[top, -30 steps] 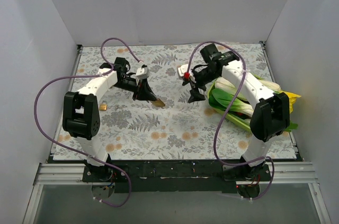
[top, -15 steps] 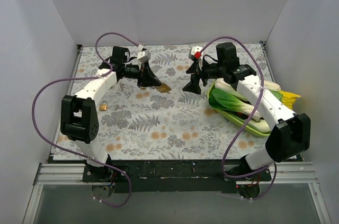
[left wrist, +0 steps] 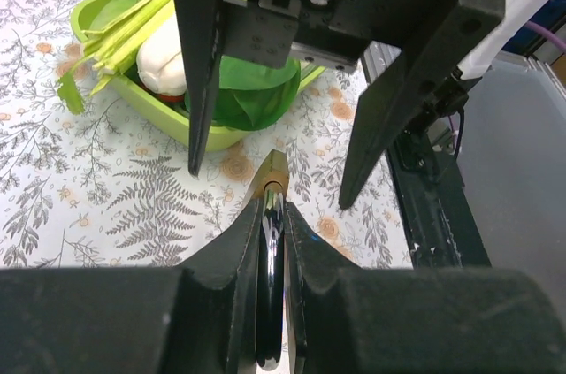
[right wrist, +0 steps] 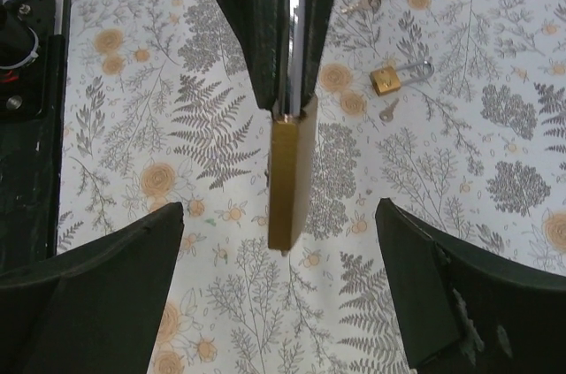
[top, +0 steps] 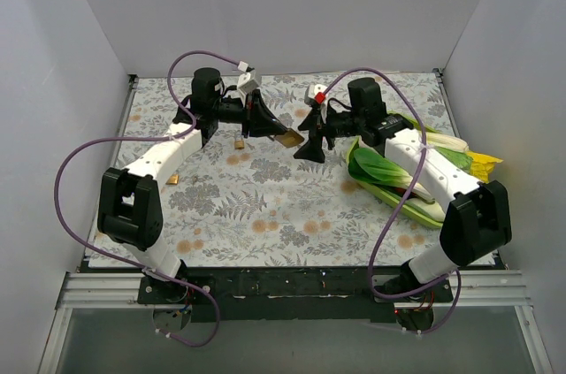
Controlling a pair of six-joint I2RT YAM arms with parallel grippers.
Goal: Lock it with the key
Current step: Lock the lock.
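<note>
The setting can be recognised as a robotics lab test cell. A table is boxed in on three sides by plain white panels point(top: 292, 11), and a fern-printed cloth point(top: 265, 215) is laid over it. The left arm point(top: 164, 146) and right arm point(top: 424, 162) are bolted to an aluminium rail point(top: 97, 290) at the near edge, with purple cables point(top: 57, 190) looped in the open. Props are set out (an odd mix): a green tray point(left wrist: 155, 109) of vegetables, a small padlock point(right wrist: 386, 80), a loose key point(right wrist: 387, 110).

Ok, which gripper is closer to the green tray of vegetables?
Right. The right gripper hangs open just beside the green tray; the left gripper, shut on the padlock, is farther from it.
</note>
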